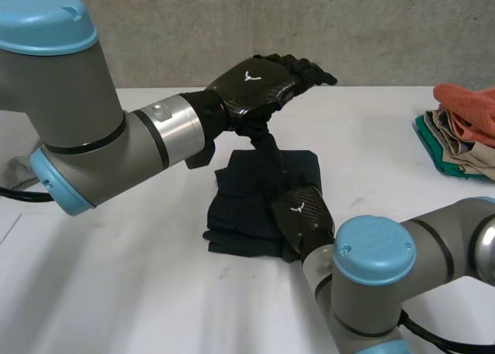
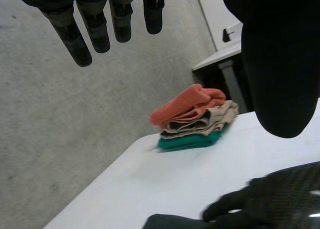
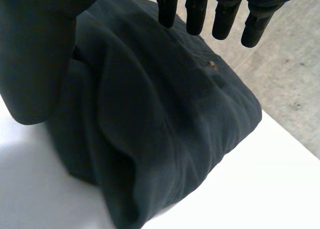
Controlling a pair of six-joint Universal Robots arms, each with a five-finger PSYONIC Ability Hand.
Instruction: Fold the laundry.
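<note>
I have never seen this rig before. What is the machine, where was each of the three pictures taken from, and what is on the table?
It is a robot with two arms at a white table, and each arm ends in a black hand. The head view looks down from between and behind the arms. Each wrist view looks along that arm's own palm. A folded dark garment lies in the middle of the table. The right hand is at its near right corner, fingers straight. The left hand hovers above the garment, open and holding nothing. On the table's far right sits a pile of folded clothes: orange on top, beige in the middle, green underneath.
</note>
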